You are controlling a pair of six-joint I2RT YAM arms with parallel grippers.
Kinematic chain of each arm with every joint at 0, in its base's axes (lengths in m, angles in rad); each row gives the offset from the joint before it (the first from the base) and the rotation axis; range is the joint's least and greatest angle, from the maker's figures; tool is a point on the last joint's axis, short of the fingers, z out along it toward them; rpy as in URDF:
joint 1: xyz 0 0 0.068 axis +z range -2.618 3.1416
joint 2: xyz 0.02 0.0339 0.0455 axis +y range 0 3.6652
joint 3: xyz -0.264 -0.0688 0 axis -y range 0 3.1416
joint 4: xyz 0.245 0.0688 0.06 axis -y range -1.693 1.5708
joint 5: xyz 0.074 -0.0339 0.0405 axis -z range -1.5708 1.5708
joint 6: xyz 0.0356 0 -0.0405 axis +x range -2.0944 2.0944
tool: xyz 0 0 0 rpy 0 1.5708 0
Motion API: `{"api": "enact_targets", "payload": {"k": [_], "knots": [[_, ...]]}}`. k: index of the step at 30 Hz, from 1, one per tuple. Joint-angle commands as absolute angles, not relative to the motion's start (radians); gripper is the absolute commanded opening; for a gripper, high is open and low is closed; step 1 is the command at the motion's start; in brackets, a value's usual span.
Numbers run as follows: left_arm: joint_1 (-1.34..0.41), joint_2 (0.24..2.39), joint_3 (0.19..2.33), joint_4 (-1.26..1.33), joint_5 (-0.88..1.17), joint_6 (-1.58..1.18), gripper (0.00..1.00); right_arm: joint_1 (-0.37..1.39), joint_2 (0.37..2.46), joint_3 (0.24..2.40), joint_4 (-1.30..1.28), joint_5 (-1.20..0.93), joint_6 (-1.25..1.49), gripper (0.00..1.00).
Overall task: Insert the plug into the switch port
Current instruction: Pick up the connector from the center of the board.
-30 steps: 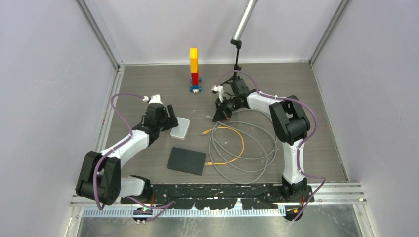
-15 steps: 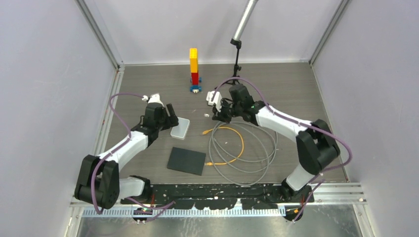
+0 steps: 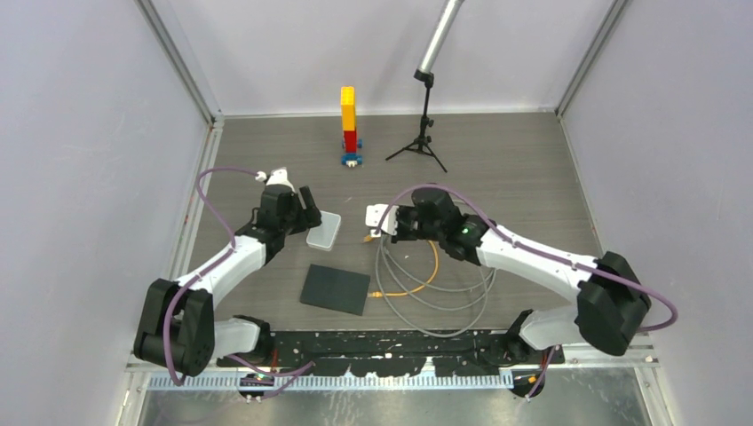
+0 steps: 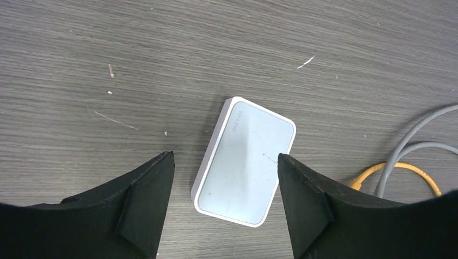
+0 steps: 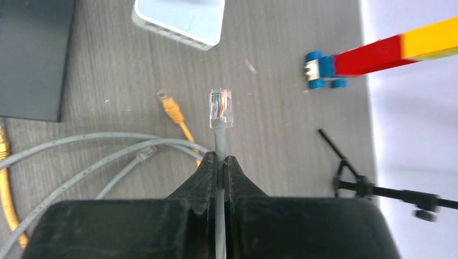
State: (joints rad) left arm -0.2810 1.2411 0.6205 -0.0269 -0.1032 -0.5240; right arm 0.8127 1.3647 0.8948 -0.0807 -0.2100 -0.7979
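The switch is a low white box (image 3: pixel 322 230) lying flat on the table. My left gripper (image 4: pixel 225 155) hovers open above it, one finger on each side of the box (image 4: pixel 246 162), not touching. In the right wrist view the box (image 5: pixel 181 19) lies ahead at top left. A row of port openings (image 5: pixel 172 33) runs along its near side. My right gripper (image 5: pixel 220 158) is shut on a grey cable just behind its clear plug (image 5: pixel 220 108). The plug sticks out ahead of the fingertips, above the table and short of the box. From above, the right gripper (image 3: pixel 384 222) is to the right of the switch.
A black flat box (image 3: pixel 335 289) lies in front of the switch. Coils of grey cable (image 3: pixel 444 284) and orange cable (image 3: pixel 417 266) lie under the right arm. An orange plug (image 5: pixel 172 108) lies left of the held plug. A brick tower (image 3: pixel 348 124) and a small tripod (image 3: pixel 424 133) stand at the back.
My right arm has swung from the back by the tripod forward and left, carrying the plug closer to the switch. The left arm has stayed in place.
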Motion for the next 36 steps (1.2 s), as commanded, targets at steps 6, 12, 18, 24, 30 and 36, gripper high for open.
{"api": "enact_targets", "payload": {"k": [6, 12, 18, 24, 30, 36], "knots": [[-0.276, 1.221, 0.62, 0.007, -0.095, -0.534, 0.72, 0.939, 1.174, 0.787, 0.098, 0.038, -0.911, 0.01], [-0.276, 1.221, 0.62, 0.006, -0.09, -0.534, 0.72, 1.042, 1.124, 0.761, 0.096, 0.216, -0.979, 0.01], [-0.276, 1.22, 0.62, 0.008, -0.085, -0.535, 0.72, 1.155, 1.188, 0.742, 0.148, 0.434, -1.093, 0.01], [-0.276, 1.223, 0.618, 0.012, -0.083, -0.537, 0.72, 1.202, 1.248, 0.722, 0.218, 0.566, -1.185, 0.01], [-0.276, 1.225, 0.618, 0.012, -0.084, -0.537, 0.72, 1.205, 1.21, 0.705, 0.243, 0.521, -1.145, 0.01], [-0.276, 1.223, 0.62, 0.008, -0.087, -0.536, 0.72, 1.146, 1.022, 0.671, 0.169, 0.246, -0.936, 0.01]]}}
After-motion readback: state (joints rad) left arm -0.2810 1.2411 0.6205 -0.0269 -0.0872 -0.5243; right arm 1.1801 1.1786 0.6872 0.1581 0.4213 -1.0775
